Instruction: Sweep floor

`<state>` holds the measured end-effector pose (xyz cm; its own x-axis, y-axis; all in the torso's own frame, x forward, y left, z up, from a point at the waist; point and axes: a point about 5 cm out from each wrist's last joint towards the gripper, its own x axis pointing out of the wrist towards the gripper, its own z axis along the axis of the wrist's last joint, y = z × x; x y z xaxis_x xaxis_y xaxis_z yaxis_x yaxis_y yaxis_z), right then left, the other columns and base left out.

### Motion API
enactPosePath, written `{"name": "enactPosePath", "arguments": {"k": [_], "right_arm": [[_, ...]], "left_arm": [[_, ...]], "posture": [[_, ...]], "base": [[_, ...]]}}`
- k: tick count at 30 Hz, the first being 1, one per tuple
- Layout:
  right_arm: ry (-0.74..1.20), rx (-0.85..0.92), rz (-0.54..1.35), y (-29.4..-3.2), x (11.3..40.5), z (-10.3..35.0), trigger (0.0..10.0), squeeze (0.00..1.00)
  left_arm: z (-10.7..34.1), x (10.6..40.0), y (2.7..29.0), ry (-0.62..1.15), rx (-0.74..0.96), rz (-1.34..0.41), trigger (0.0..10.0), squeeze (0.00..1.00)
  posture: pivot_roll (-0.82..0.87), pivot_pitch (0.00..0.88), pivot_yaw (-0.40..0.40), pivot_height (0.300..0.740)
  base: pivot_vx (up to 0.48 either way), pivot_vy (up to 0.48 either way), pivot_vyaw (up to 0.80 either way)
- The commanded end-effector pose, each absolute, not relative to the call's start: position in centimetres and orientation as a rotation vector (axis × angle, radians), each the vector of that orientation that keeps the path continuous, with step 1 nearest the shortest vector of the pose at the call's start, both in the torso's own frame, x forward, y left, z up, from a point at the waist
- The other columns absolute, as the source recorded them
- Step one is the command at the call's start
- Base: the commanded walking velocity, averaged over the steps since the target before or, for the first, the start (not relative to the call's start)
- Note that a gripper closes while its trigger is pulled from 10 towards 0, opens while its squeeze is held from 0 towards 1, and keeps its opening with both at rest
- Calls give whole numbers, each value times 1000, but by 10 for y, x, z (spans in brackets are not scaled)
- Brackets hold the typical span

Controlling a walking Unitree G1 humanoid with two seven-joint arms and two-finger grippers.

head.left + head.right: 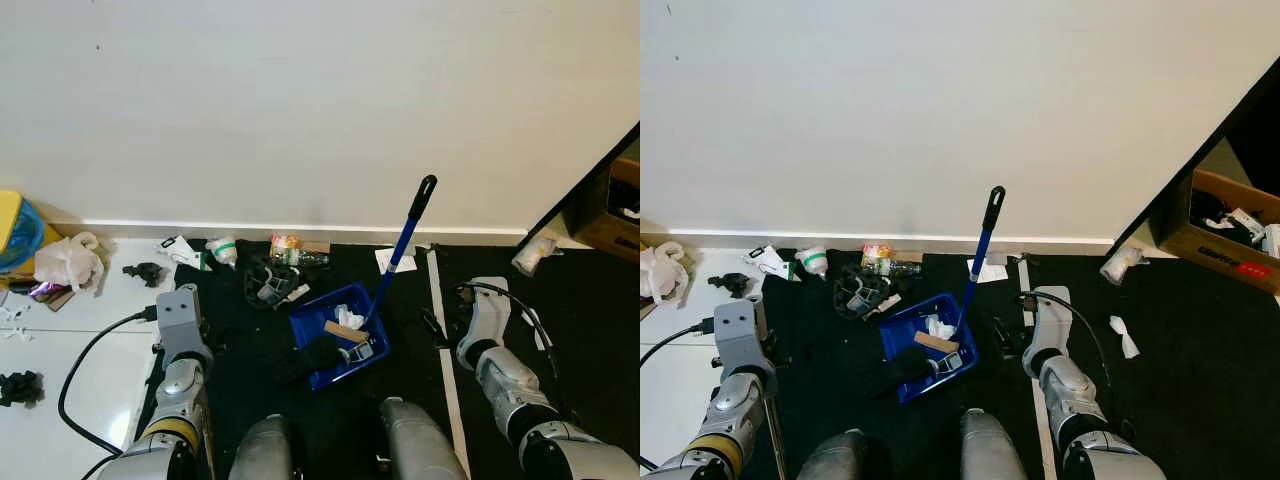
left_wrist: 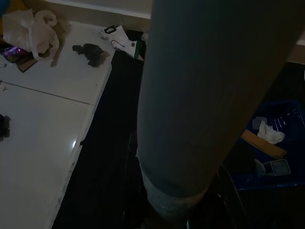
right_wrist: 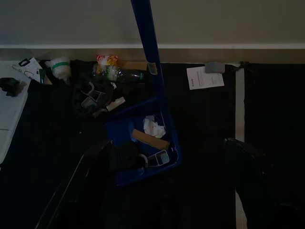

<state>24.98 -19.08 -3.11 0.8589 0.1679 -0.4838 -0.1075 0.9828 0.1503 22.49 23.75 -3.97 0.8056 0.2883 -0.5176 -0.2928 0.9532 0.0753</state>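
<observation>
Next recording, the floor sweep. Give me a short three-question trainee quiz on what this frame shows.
1. True or false: the blue dustpan already holds litter.
2. Which litter lies along the skirting board behind the dustpan? A) plastic bottle B) fork C) shoe
3. Fill in: the dustpan's blue handle rises toward the ____.

Key:
1. True; crumpled paper and a brown strip lie in it.
2. A.
3. Wall.

The left gripper and right gripper sit on either side of the dustpan, neither touching it.
</observation>
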Motion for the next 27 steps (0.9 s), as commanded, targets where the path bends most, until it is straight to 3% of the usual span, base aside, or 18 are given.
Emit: {"name": "enactPosePath", "arguments": {"k": [1, 27], "right_arm": [[538, 130, 124, -194, 246, -34, 10000, 0], [541, 134, 122, -195, 246, -35, 10000, 0]], "left_arm": [[-49, 217, 228, 595, -71, 313, 10000, 0], [-49, 217, 228, 594, -70, 315, 10000, 0]], "posture": [[14, 98, -47, 740], [14, 100, -46, 740]], "base": [[0, 0, 0], [0, 0, 0]]}}
